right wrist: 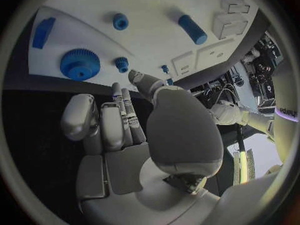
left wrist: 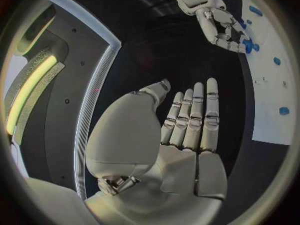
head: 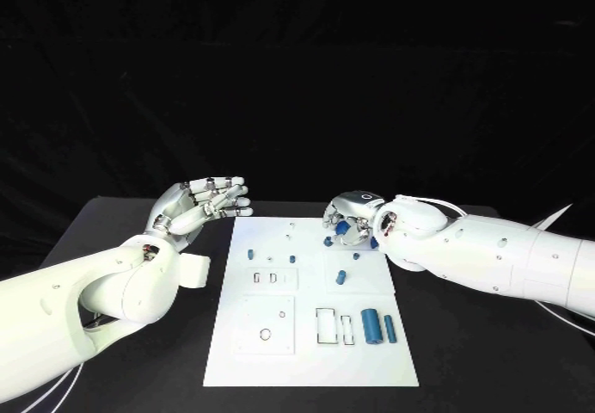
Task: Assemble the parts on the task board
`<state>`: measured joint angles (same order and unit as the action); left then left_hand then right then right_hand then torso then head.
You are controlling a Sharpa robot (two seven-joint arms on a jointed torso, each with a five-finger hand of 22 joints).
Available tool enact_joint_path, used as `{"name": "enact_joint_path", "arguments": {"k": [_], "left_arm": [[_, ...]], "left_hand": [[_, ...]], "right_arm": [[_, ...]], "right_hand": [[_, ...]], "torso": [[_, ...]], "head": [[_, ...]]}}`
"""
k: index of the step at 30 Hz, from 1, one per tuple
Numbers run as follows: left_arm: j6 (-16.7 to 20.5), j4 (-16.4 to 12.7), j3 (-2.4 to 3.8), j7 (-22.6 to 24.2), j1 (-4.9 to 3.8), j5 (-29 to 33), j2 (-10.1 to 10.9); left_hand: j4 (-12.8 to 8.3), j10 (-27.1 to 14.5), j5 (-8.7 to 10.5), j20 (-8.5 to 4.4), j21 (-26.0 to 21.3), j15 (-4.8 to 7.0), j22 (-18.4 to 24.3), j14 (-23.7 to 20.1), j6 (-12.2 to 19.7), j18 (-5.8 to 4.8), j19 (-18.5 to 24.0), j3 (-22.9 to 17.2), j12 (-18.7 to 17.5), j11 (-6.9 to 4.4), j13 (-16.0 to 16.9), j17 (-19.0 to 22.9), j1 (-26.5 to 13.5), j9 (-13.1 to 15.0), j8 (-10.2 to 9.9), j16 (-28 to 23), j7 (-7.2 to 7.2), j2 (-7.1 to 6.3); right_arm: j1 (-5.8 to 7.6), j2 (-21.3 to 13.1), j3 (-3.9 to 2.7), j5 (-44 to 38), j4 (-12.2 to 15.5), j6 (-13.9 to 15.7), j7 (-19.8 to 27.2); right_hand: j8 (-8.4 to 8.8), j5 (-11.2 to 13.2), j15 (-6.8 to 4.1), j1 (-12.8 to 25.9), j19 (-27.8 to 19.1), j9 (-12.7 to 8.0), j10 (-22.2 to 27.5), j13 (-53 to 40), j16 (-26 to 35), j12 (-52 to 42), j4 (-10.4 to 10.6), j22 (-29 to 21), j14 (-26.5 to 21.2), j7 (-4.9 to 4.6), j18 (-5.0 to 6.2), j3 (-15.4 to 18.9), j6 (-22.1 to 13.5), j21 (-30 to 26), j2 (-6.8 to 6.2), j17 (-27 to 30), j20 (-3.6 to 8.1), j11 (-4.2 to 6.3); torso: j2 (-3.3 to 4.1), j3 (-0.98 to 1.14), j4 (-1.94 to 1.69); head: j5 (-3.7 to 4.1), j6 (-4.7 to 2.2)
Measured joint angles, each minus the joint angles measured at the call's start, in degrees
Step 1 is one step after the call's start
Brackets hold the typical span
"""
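A blue gear [right wrist: 80, 64] is seen lying flat at the far corner of the white task board [head: 310, 344], just beyond the fingers [right wrist: 124, 110] of the right hand [head: 357, 222], which are partly curled and hold nothing. The left hand [head: 205, 202] is raised beside the board above the worktop [head: 112, 224], fingers apart, empty.

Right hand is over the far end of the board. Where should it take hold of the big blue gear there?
Grip the blue gear by its toothed rim, coming straight down from above. It lies flat on the task board, and the rim offers opposing faces. The right hand hovers close by, holding nothing.
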<state>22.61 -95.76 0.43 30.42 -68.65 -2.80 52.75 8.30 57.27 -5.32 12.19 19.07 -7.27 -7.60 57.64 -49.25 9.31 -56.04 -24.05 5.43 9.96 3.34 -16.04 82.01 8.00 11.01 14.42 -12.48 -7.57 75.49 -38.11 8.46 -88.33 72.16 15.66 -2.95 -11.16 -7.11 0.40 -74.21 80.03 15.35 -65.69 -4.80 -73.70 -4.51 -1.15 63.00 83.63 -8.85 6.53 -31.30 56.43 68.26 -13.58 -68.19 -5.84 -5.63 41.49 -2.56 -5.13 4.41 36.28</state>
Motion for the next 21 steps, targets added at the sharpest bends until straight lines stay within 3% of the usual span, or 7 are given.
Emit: {"name": "enact_joint_path", "arguments": {"k": [17,18,21], "left_arm": [[-0.03,0.00,0.01,-0.08,-0.28,0.00,0.67],[-0.03,0.00,0.01,-0.09,-0.28,0.00,0.67],[-0.05,0.00,0.01,-0.10,-0.28,0.01,0.67]], "left_hand": [[0.00,0.00,0.00,0.00,0.01,0.00,-0.02,0.00,0.00,0.00,-1.61,0.00,-0.01,0.00,0.00,-0.16,0.00,0.01,0.00,0.00,0.00,0.00],[0.00,0.00,0.00,0.00,0.01,0.00,-0.03,0.00,0.00,0.00,-1.60,0.00,-0.01,0.00,0.00,-0.16,0.00,0.01,0.00,0.00,0.00,0.00],[0.00,0.00,0.00,0.00,0.01,0.00,-0.03,0.00,0.00,0.00,-1.60,0.00,-0.01,0.00,0.00,-0.16,0.00,0.01,0.00,0.00,0.00,0.00]], "right_arm": [[-0.56,0.64,0.01,-0.23,-1.11,-1.61,-0.87],[-0.56,0.69,0.01,0.03,-1.20,-1.59,-0.87],[-0.59,0.82,0.01,0.78,-1.40,-1.47,-0.83]], "right_hand": [[0.00,0.00,0.00,0.00,0.34,0.50,0.11,-0.45,-1.90,0.00,0.41,3.30,0.00,0.29,-0.87,0.41,-0.30,2.03,0.00,-1.16,-0.09,0.10],[0.00,0.00,0.00,0.01,0.32,0.57,0.11,-0.57,-2.03,0.00,1.44,3.70,0.00,0.29,-0.87,1.43,-0.30,2.92,0.01,-1.20,-0.10,0.09],[0.00,0.00,0.00,0.01,0.33,0.77,0.11,-0.67,-2.37,0.00,1.57,4.08,0.00,0.28,-0.87,1.56,-0.30,3.29,0.01,-1.53,-0.10,0.10]], "torso": [[0.88,0.06,-0.14],[0.92,0.05,-0.15],[1.01,0.04,-0.20]], "head": [[0.16,-0.23],[0.18,-0.26],[0.21,-0.32]]}}
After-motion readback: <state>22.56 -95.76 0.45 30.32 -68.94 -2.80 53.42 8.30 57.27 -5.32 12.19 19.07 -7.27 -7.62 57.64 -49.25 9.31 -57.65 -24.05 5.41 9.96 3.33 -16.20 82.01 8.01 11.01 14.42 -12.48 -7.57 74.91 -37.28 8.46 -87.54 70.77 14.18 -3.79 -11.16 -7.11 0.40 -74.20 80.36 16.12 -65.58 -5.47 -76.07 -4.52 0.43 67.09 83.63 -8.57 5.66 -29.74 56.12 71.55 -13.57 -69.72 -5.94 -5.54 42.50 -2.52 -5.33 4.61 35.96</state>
